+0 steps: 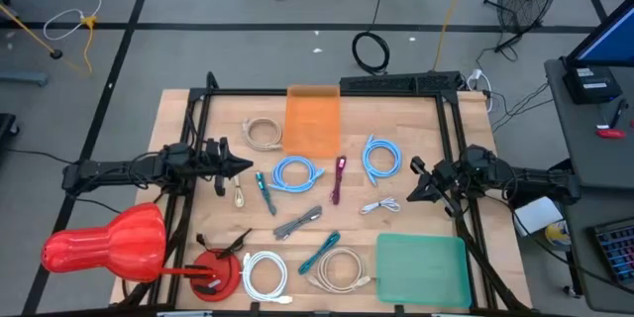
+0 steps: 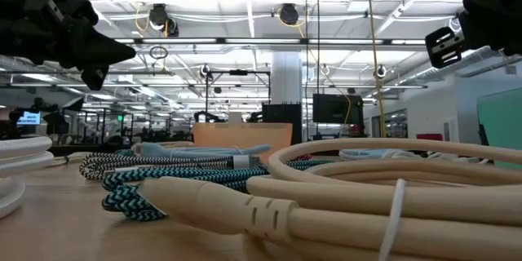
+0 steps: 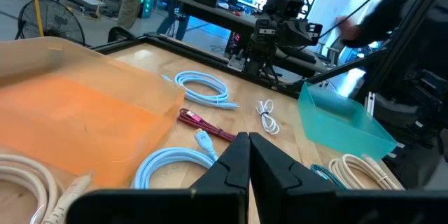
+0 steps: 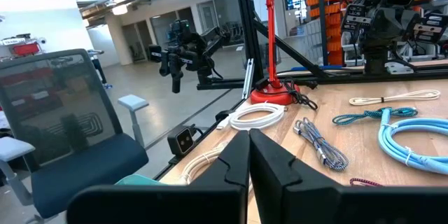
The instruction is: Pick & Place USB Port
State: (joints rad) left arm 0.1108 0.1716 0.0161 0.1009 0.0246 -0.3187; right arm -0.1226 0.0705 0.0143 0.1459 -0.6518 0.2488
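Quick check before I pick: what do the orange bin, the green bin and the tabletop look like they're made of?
Orange bin: probably translucent plastic, since the wood shows faintly through its walls; smooth, slightly glossy. Green bin: likely the same kind of plastic, frosted teal, with thin see-through walls in the left wrist view. Tabletop: light wood in joined strips, like butcher block, matte finish.

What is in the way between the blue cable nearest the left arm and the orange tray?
Nothing visible. The blue cable lies right beside the orange tray, and no other cable sits in the gap between them.
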